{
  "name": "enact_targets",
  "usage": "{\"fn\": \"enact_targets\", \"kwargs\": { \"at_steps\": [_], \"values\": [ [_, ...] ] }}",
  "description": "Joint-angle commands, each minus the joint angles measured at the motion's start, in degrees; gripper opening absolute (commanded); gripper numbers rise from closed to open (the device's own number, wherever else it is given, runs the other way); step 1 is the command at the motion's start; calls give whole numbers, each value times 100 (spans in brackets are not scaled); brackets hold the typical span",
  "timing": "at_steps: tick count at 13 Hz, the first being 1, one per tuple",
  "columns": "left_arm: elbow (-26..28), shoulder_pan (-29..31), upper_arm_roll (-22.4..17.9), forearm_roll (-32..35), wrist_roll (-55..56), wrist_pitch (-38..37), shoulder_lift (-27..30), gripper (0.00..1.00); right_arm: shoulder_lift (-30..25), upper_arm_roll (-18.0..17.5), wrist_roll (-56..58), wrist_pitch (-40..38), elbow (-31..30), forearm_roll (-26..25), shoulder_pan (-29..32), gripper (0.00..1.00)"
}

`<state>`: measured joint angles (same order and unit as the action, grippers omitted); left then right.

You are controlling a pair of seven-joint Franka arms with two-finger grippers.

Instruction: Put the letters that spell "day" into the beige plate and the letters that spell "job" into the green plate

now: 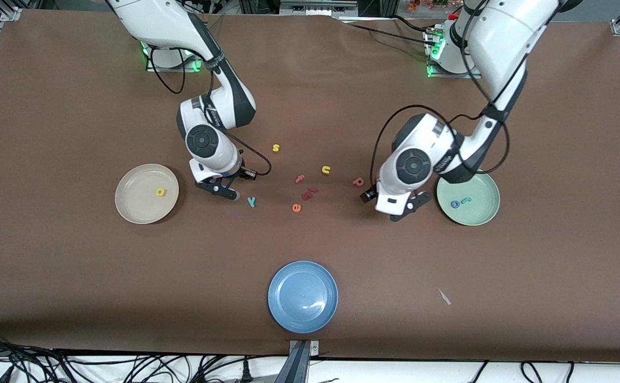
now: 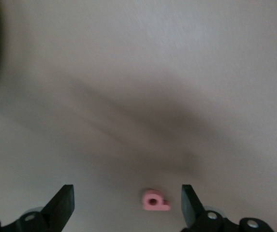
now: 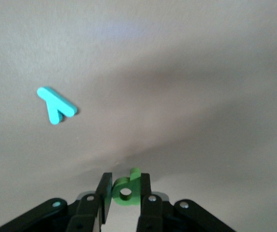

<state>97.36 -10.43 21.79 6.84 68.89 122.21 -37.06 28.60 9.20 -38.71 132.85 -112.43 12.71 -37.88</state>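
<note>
My right gripper [image 3: 125, 186] is shut on the green "d" [image 3: 128, 189]. It hangs over the table [image 1: 223, 189] between the beige plate [image 1: 137, 205] and the teal "y" [image 1: 251, 201], which also shows as the teal "y" [image 3: 56, 105] in the right wrist view. The yellow "a" [image 1: 160, 192] lies in the beige plate. My left gripper [image 1: 408, 207] is open and empty beside the green plate [image 1: 477, 215], which holds the blue "o" [image 1: 455, 204] and the teal "j" [image 1: 465, 200]. The pinkish "b" [image 1: 358, 181] lies on the table; in the left wrist view the "b" [image 2: 155, 200] shows between the open fingers [image 2: 63, 203].
Loose letters lie mid-table: yellow "s" [image 1: 275, 148], yellow "u" [image 1: 325, 169], pink "f" [image 1: 299, 178], a red letter [image 1: 308, 194] and orange "e" [image 1: 296, 207]. A blue plate [image 1: 303, 296] stands nearest the front camera. A white scrap [image 1: 444, 297] lies toward the left arm's end.
</note>
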Motion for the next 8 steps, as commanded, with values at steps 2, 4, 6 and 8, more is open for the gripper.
{"fn": "enact_targets", "kwargs": {
  "at_steps": [2,4,6,8],
  "values": [
    [106,-231,-44,-24,406,591,-196,90,-354,686,1467,-689,-33,-14,-35,13],
    [484,-267,-44,-25,668,1102,-188,90,-443,1029,2189,-830,-69,-23,-35,13],
    [503,-311,-35,-24,731,1138,-205,86,-460,1346,2848,-848,-104,-58,-35,13],
    [503,-319,-35,-33,801,1165,-267,81,-452,1715,3586,-866,-130,-76,-26,13]
  ]
}}
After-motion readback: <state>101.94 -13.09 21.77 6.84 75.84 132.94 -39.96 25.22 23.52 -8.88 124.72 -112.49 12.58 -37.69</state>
